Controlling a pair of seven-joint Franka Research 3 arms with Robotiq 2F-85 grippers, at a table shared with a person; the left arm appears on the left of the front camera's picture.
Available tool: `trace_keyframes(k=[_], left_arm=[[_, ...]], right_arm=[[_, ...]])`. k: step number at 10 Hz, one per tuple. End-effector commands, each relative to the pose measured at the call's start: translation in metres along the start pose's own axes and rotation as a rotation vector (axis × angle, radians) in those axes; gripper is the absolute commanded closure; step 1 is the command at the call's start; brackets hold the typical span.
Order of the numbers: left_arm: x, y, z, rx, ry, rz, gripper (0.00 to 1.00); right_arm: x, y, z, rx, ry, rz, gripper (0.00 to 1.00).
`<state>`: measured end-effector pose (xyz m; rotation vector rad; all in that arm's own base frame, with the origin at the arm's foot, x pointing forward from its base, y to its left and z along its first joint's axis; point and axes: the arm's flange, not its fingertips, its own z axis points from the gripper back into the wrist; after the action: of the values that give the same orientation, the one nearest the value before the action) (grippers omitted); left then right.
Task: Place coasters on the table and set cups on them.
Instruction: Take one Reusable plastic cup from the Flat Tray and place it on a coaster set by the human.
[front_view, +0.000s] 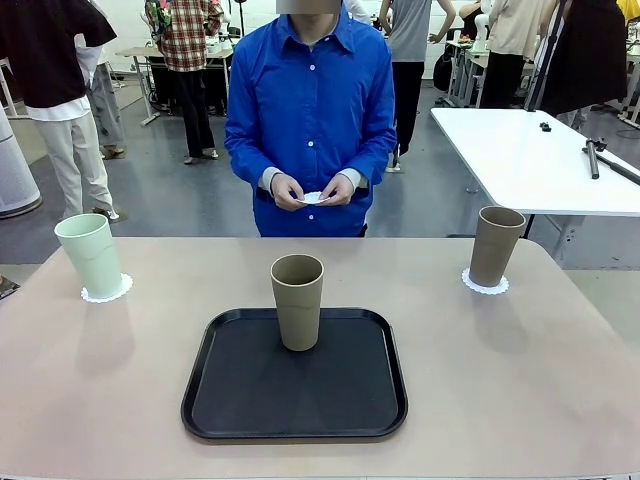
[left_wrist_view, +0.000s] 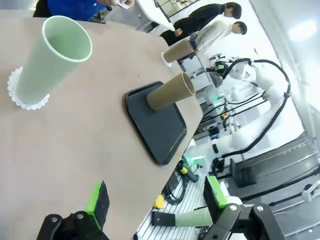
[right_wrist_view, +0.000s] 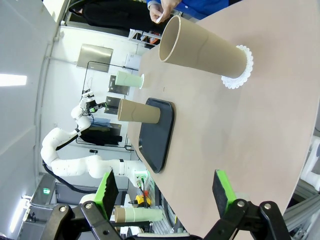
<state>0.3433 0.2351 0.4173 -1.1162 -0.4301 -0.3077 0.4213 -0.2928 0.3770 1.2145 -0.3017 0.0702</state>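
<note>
Two of the three sets look finished. The green cup (front_view: 90, 256) stands on the left doily (front_view: 106, 290) at the left side of the bench (front_view: 500, 380), and a brown cup (front_view: 496, 245) stands on the right doily (front_view: 485, 283) at the right side. The second brown cup (front_view: 297, 301) stands upright on the black tray (front_view: 240, 400) in the middle, near the tray's far edge. The last doily (front_view: 313, 197) is held between the person's hands (front_view: 338, 188), beyond the far edge of the bench.

The left claw (left_wrist_view: 155, 197) is wide and empty by the near edge of the bench, well apart from the green cup. The right claw (right_wrist_view: 165, 187) is also wide and empty, well apart from the brown cup on its side.

The main risk is timing. If a claw lifts the tray cup before the last doily is down, the cup has nowhere proper to land. A reach across the middle could also meet the person's hand as it lays the paper.

The cup is tall with a narrow foot. A finger that clips its rim on the way in, or a grip taken too high, could tip it onto the tray.

The doily is thin paper. A cup set down off-centre or dragged sideways would likely push or crease it, and the cup would end up half off it.

A careless sweep toward the middle could also knock one of the two cups already placed.
</note>
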Motion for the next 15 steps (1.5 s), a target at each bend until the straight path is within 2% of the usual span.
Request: trace_keyframes(k=[1,4,7,15], left_arm=[[0.005,0.019,0.017,-0.042,0.013,0.025,0.0],[0.002,0.036,0.025,-0.056,0.033,0.098,0.0],[-0.005,0.049,0.015,-0.097,0.04,0.136,0.0],[-0.01,0.055,0.006,-0.088,0.057,0.135,0.0]], right_arm=[[0.0,0.0,0.0,-0.006,0.004,-0.002,0.0],[0.0,0.0,0.0,-0.006,0.004,-0.002,0.0],[0.0,0.0,0.0,-0.006,0.004,-0.002,0.0],[0.0,0.0,0.0,-0.006,0.004,-0.002,0.0]])
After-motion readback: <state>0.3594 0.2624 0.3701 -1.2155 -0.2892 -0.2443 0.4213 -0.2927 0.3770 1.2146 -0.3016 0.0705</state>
